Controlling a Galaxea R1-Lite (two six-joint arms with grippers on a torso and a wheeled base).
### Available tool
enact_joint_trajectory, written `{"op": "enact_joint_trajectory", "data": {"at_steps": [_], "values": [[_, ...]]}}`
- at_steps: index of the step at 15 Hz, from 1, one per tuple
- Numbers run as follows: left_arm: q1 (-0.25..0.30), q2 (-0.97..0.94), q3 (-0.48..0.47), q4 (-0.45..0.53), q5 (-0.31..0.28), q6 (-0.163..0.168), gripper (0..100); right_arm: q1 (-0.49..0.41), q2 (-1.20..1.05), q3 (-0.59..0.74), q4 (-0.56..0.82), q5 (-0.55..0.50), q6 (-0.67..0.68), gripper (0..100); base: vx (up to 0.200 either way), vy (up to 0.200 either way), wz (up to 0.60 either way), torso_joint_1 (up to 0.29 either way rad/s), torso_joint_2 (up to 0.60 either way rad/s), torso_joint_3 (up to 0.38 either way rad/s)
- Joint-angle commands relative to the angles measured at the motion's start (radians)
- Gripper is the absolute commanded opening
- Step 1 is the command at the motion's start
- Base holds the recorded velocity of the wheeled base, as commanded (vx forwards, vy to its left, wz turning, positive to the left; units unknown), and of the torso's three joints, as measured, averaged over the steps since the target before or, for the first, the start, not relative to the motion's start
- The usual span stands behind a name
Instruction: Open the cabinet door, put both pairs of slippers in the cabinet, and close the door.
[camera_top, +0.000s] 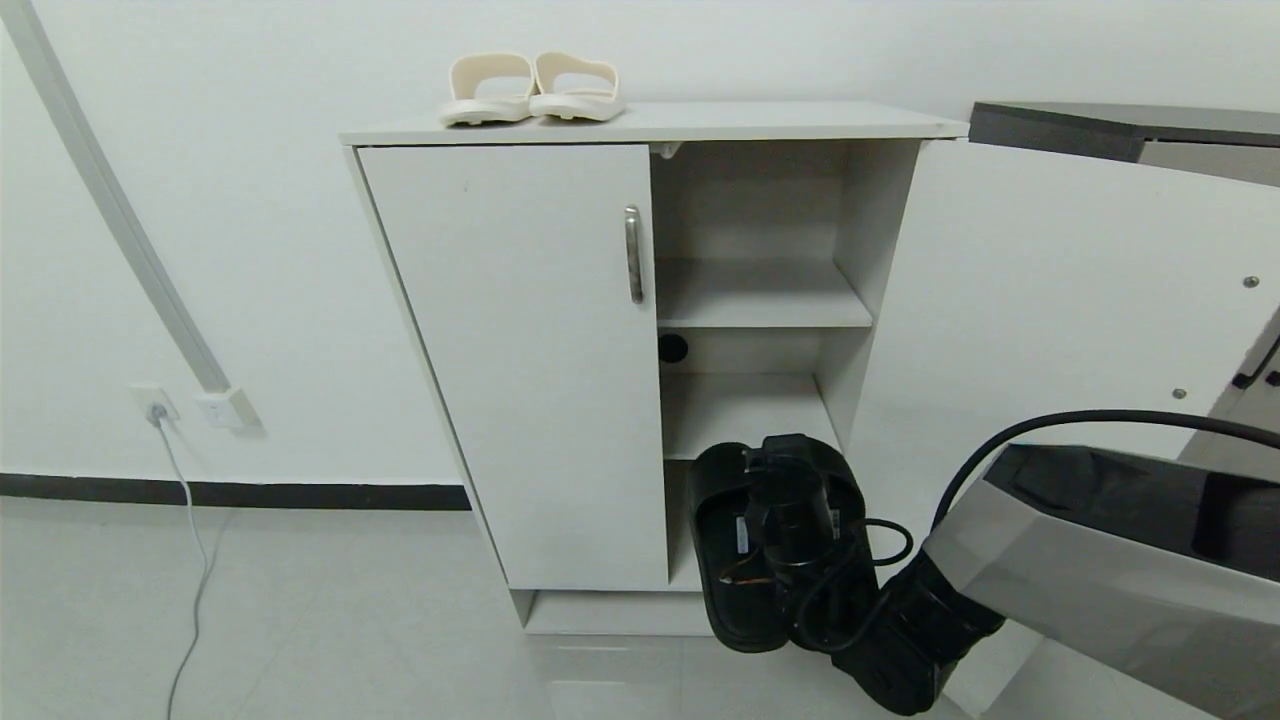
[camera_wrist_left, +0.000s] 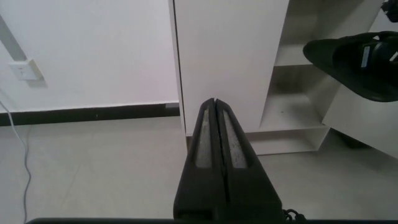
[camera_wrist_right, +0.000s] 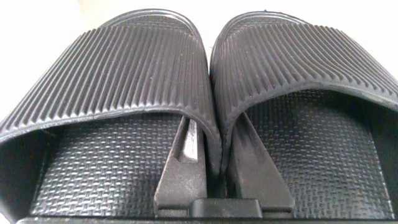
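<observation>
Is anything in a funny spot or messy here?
The cream slippers sit on top of the cabinet, not inside it, an odd place for shoes. The right gripper holds the black slippers pinched together in front of the cabinet's open side. Nothing looks spilled or broken.
</observation>
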Motion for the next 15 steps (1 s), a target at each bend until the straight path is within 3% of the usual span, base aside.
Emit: {"op": "enact_joint_trajectory", "data": {"at_steps": [1,10,15], "values": [[0.000,0.002,0.000,0.000,0.001,0.000,0,-0.006,0.004,-0.004,0.000,0.000,-0.001,0,0.000,0.000,0.00,0.000,0.00,0.000],[0.000,0.002,0.000,0.000,0.001,0.000,0,-0.014,0.016,-0.018,-0.009,-0.005,0.002,0,0.000,0.000,0.00,0.003,0.00,-0.176],[0.000,0.002,0.000,0.000,0.003,-0.008,0,-0.029,0.079,-0.013,-0.278,-0.005,-0.130,0,0.000,0.000,0.00,0.002,0.00,-0.063]]}}
